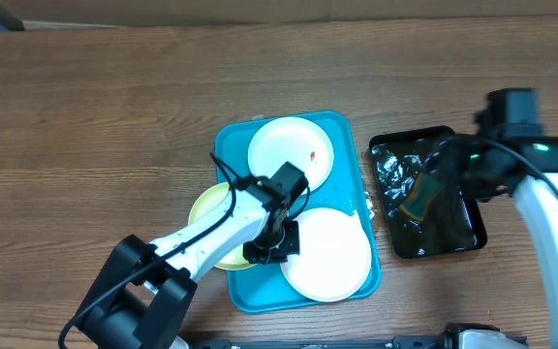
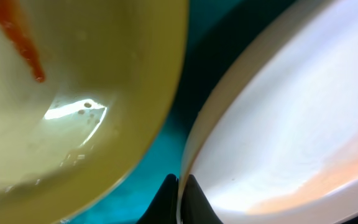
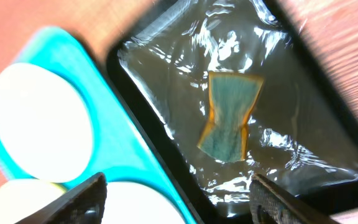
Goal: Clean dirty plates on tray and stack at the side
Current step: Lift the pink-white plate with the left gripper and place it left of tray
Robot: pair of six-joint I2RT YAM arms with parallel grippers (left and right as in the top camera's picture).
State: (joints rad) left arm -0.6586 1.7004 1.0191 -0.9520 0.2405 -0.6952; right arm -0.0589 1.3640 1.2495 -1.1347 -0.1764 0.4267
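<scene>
The blue tray (image 1: 349, 131) holds three plates. One white plate (image 1: 291, 150) with a small red smear lies at the back. The pale yellow plate (image 1: 209, 218) lies at the left, over the tray's edge. A second white plate (image 1: 332, 257) lies at the front right. My left gripper (image 1: 274, 240) is shut on the left rim of this front white plate (image 2: 291, 112), the thin rim pinched between the fingertips (image 2: 179, 190). The yellow plate (image 2: 86, 112) beside it has a red streak. My right gripper (image 3: 185, 202) is open and empty above the black tray (image 3: 328, 112).
The glossy black tray (image 1: 453, 237) stands right of the blue tray and holds water and a green-and-yellow sponge (image 3: 229, 118), which also shows in the overhead view (image 1: 419, 199). Bare wooden table lies to the left and at the back.
</scene>
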